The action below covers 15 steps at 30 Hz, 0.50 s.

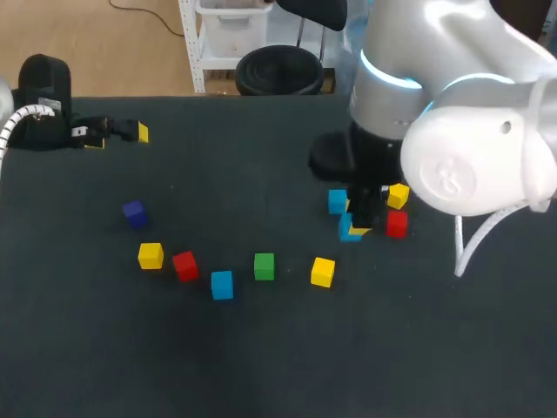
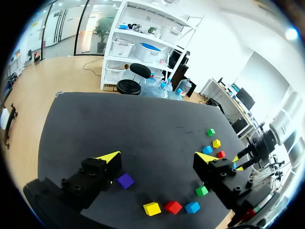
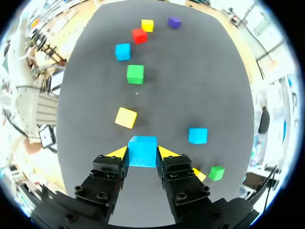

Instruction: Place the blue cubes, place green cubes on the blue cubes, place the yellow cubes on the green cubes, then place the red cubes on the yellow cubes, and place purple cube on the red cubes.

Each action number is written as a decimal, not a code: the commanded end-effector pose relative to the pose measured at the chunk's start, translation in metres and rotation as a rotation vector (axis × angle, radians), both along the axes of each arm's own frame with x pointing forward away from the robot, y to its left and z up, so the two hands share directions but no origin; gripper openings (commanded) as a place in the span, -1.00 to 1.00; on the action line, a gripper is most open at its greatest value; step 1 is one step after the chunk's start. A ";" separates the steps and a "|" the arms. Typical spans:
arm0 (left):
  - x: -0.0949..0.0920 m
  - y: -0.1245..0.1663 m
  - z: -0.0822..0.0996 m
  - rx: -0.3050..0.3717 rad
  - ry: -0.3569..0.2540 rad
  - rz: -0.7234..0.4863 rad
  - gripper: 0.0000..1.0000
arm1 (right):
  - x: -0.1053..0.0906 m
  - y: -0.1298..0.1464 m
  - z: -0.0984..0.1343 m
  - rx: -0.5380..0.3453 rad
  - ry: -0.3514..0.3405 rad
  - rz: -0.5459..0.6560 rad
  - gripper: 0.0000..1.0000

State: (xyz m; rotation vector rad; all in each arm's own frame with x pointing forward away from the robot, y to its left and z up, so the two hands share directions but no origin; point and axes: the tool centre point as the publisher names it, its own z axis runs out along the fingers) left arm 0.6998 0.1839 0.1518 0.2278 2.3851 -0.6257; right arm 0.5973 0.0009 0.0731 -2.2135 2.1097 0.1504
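My right gripper is shut on a blue cube; in the head view that gripper and its cube sit low over the table at right of centre. Around it lie a second blue cube, a yellow cube and a red cube. A green cube lies beside the right fingers, hidden in the head view. A row runs yellow, green, blue, red, yellow, with the purple cube behind. My left gripper is open at the far left, holding nothing.
The table is a dark mat. My right arm's large white body hangs over the table's right back part. In the left wrist view the purple cube lies just ahead of the open left gripper.
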 end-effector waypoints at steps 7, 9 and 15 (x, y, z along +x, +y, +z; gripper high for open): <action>0.000 0.001 -0.001 -0.006 -0.006 -0.003 1.00 | 0.006 0.020 -0.015 -0.045 0.014 0.083 -1.00; 0.000 0.001 -0.001 -0.006 -0.006 -0.003 1.00 | 0.018 0.023 -0.019 -0.052 0.021 0.063 -1.00; 0.000 0.001 -0.001 -0.006 -0.006 -0.003 1.00 | 0.040 0.030 -0.021 -0.043 0.019 0.039 -1.00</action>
